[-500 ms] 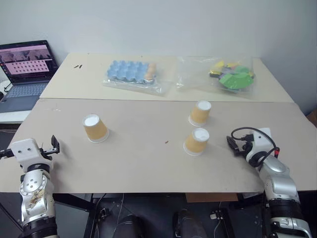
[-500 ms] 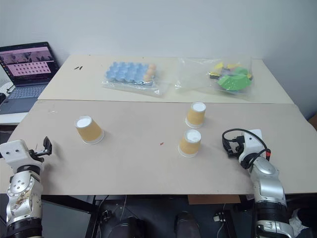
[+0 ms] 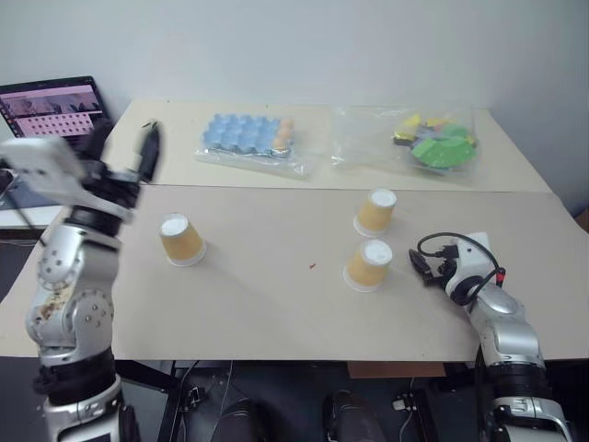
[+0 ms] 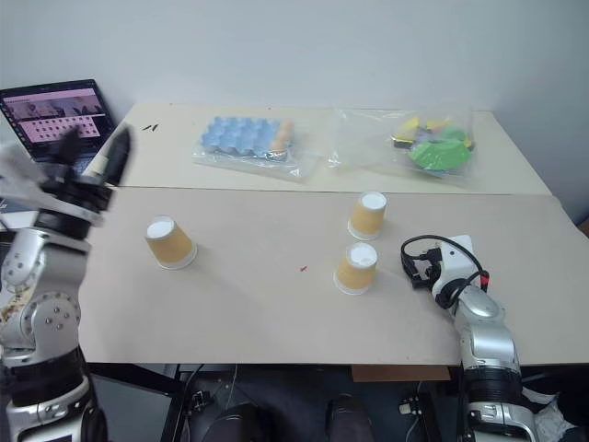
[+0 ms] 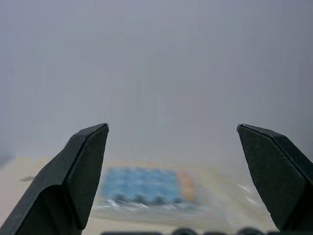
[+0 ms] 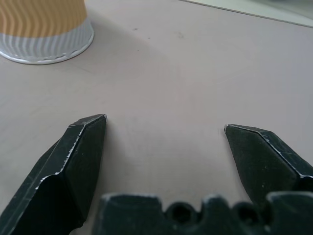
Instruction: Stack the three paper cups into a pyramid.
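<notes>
Three paper cups (image 3: 366, 264), all upturned on the table (image 3: 267, 304): one alone at 9 o'clock (image 3: 180, 238), two close together at 3 o'clock, the farther (image 3: 375, 211) just behind the nearer. No pyramid yet. Probably light, thin-walled, easily crushed or tipped; best pinched gently across the tapered sides at mid-height. Left gripper (image 3: 124, 147) raised, spread wide, empty. Right gripper (image 3: 425, 264) low beside the nearer cup, wide apart, empty. From the left wrist: blue tray (image 5: 144, 186); from the right wrist: ribbed cup wall up close.
</notes>
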Available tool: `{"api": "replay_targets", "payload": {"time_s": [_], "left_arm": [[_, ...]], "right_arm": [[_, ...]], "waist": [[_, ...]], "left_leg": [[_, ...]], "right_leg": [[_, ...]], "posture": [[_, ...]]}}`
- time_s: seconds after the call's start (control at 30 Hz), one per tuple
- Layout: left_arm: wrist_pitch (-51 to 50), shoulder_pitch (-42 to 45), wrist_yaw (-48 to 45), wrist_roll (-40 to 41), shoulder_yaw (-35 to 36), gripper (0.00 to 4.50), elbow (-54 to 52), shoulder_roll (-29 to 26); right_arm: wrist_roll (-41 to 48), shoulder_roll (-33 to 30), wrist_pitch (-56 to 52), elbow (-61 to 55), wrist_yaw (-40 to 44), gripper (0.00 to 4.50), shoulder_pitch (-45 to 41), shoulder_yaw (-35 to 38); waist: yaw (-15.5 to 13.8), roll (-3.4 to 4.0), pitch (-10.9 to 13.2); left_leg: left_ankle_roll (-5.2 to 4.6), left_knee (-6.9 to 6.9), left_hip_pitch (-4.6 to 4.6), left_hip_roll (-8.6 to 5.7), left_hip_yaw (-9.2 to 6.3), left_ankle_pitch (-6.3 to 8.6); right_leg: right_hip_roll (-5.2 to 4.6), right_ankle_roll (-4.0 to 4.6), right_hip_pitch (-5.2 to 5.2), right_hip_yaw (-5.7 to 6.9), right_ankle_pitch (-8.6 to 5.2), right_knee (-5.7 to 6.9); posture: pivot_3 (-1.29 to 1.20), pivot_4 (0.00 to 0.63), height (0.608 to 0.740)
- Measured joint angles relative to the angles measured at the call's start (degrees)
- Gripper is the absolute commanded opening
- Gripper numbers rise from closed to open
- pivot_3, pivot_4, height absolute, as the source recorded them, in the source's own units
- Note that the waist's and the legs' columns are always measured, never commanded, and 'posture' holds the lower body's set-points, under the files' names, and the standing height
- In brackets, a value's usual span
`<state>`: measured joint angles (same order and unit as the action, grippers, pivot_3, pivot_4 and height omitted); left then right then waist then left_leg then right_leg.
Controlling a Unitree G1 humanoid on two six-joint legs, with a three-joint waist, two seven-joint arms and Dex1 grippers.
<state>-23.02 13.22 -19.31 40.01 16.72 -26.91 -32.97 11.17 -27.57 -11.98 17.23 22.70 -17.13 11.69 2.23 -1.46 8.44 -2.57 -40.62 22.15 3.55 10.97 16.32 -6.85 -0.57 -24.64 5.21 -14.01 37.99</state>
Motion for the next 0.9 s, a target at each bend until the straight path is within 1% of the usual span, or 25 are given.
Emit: {"api": "replay_targets", "payload": {"time_s": [0.1,0.17,0.23,0.27,0.37,0.43,0.5,0.57,0.67,0.8,0.9], "left_arm": [[-2.3,-12.2,-12.5,-1.1,-8.2,4.5,-3.6,-7.0],[-1.4,-16.3,-18.1,-3.4,-10.0,4.5,-3.3,-9.5],[0.2,-17.0,-21.3,-5.2,-9.9,4.5,-2.0,-10.7],[0.8,-17.0,-22.2,-5.7,-9.7,4.5,-1.4,-10.7],[2.2,-16.1,-24.7,-7.2,-9.6,4.5,0.8,-10.8],[3.0,-15.5,-25.9,-8.0,-9.7,4.5,1.7,-10.5],[3.2,-14.5,-26.8,-8.4,-10.0,4.5,2.0,-10.4],[3.3,-14.3,-27.5,-8.5,-10.1,4.5,2.0,-10.2],[3.3,-14.9,-28.0,-8.6,-10.4,4.5,1.8,-9.8],[3.1,-15.4,-27.8,-9.1,-10.2,4.5,1.4,-9.8],[2.9,-15.7,-27.5,-9.2,-10.1,4.5,1.2,-9.8]], "right_arm": [[0.3,-1.9,-0.4,0.7,3.0,4.45,-0.2,-0.1],[1.1,-6.4,-1.6,0.6,8.7,4.45,0.6,-0.3],[1.5,-12.9,-2.3,0.0,16.3,4.45,2.4,-0.8],[1.5,-15.5,-2.4,-0.4,19.7,4.45,3.0,-1.3],[2.7,-25.0,-2.3,-4.2,33.7,4.45,6.7,-2.9],[2.8,-27.7,-2.3,-6.6,40.1,4.45,6.9,-5.2],[2.8,-27.8,-2.3,-9.0,43.1,4.45,6.1,-8.1],[2.5,-26.4,-2.4,-10.8,44.4,4.45,4.2,-11.1],[1.3,-20.5,-2.4,-11.9,42.8,4.45,-1.9,-14.7],[0.1,-17.2,-2.4,-10.7,40.8,4.45,-5.6,-16.7],[0.4,-15.6,-3.3,-11.0,40.7,4.45,-7.5,-17.5]], "waist": [[0.1,0.1,0.0],[-0.3,0.16,0.1],[-1.6,0.32,0.1],[-1.8,0.37,0.1],[-2.0,0.41,0.1],[-1.5,0.4,0.1],[-0.9,0.39,0.1],[-0.6,0.39,0.1],[-0.3,0.39,0.1],[-1.7,0.4,0.1],[-2.1,0.41,0.1]], "left_leg": [[0.09,-0.01,0.01,0.06,0.0,0.05],[0.09,-0.04,0.1,0.08,-0.03,0.05],[0.06,-0.05,0.1,0.07,-0.06,0.07],[0.02,-0.05,0.1,0.06,-0.06,0.09],[-0.03,-0.04,0.08,0.13,-0.14,0.11],[-0.03,-0.06,0.03,0.21,-0.18,0.12],[-0.01,-0.07,0.01,0.3,-0.17,0.13],[0.0,-0.07,-0.03,0.31,-0.16,0.12],[0.03,-0.1,0.01,0.31,-0.16,0.12],[0.0,-0.1,0.16,0.26,-0.18,0.14],[-0.03,-0.09,0.25,0.26,-0.18,0.16]], "right_leg": [[0.12,0.04,-0.04,-0.06,-0.1,0.03],[0.12,0.05,-0.09,-0.03,-0.1,0.03],[0.07,0.07,-0.07,-0.02,-0.1,-0.01],[0.03,0.07,-0.06,0.0,-0.1,-0.02],[0.07,0.08,0.0,0.03,-0.11,-0.08],[0.16,0.11,0.1,0.03,-0.09,-0.18],[0.23,0.17,0.13,0.01,-0.05,-0.28],[0.23,0.17,0.14,0.01,-0.05,-0.27],[0.24,0.18,0.1,0.02,-0.04,-0.26],[0.21,0.19,0.01,0.11,-0.04,-0.3],[0.21,0.19,-0.01,0.18,-0.04,-0.39]], "posture": [[0.0,0.15,0.712],[0.0,0.15,0.712],[0.0,0.15,0.712],[0.0,0.15,0.712],[0.0,0.15,0.712],[0.0,0.15,0.712],[0.0,0.15,0.712],[0.0,0.15,0.712],[0.0,0.15,0.712],[0.0,0.15,0.712],[0.0,0.15,0.712]]}}
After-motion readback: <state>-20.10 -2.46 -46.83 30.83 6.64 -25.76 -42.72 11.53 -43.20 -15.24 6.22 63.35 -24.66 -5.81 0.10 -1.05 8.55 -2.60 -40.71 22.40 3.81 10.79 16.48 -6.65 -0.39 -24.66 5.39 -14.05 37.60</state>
